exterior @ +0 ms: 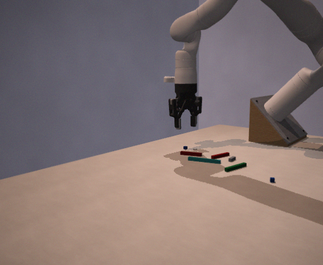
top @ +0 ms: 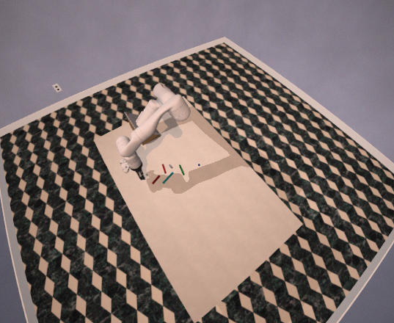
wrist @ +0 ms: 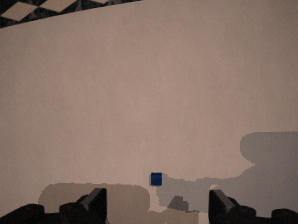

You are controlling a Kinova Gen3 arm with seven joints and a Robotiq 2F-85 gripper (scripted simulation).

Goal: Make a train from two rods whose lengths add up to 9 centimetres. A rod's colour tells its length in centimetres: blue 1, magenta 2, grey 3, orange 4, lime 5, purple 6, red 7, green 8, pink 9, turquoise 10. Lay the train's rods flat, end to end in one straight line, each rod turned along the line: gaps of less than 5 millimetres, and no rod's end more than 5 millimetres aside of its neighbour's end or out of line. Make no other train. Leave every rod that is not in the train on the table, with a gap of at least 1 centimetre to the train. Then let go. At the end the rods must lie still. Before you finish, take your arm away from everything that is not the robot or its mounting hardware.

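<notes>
My gripper is open and empty, well above the table. A small blue rod lies below it; the top view does not show it clearly. A second blue rod lies apart beyond the green rod. One red rod lies beside the turquoise rod. Another red rod lies near the short grey rod. No rods lie end to end in line.
The table carries the rods. Its edge runs near the gripper side. The robot's wedge-shaped base mount stands behind the rods. Arm shadows fall across the rod area.
</notes>
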